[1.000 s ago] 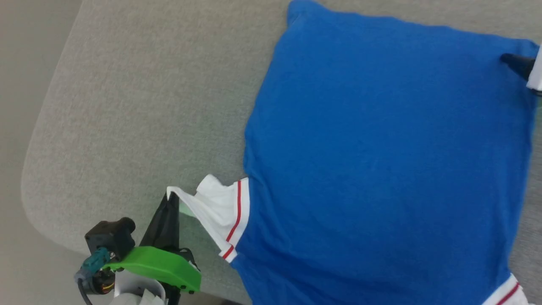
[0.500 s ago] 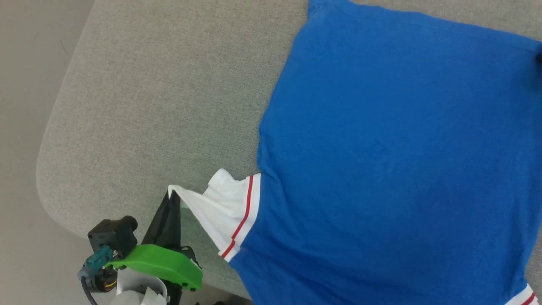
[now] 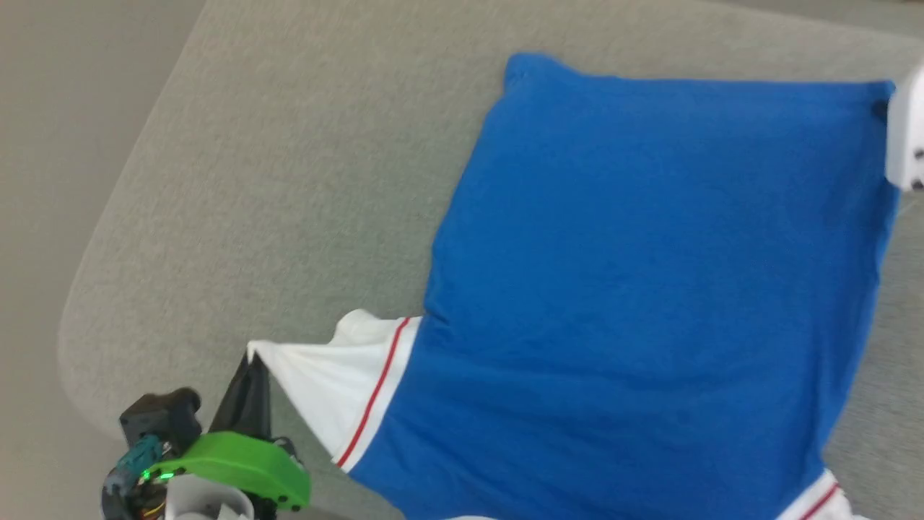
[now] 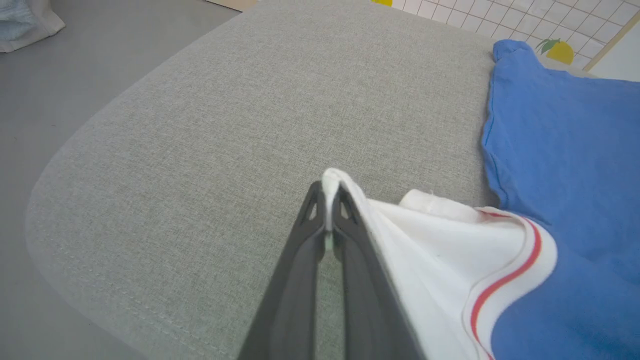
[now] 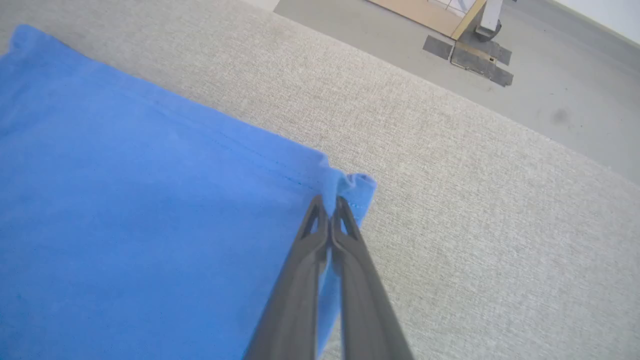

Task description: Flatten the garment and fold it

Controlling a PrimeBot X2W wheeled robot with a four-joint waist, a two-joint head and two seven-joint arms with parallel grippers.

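Observation:
The garment, a bright blue T-shirt with white sleeves and thin red stripes, lies spread on the grey cushion. My left gripper is shut on the tip of the white sleeve, pulling it out to a point; in the left wrist view the left gripper pinches the white sleeve. My right gripper is shut on the blue hem corner of the garment. In the head view, the right arm's pale casing sits at the garment's far right corner.
The cushion's rounded corner lies close to my left gripper, with grey floor beyond it. The right wrist view shows bare cushion to the right of the hem and floor with a wooden board further off.
The head camera has shifted. My right gripper has shut on the blue hem corner. The white sleeve is drawn out tauter and flatter by the left gripper.

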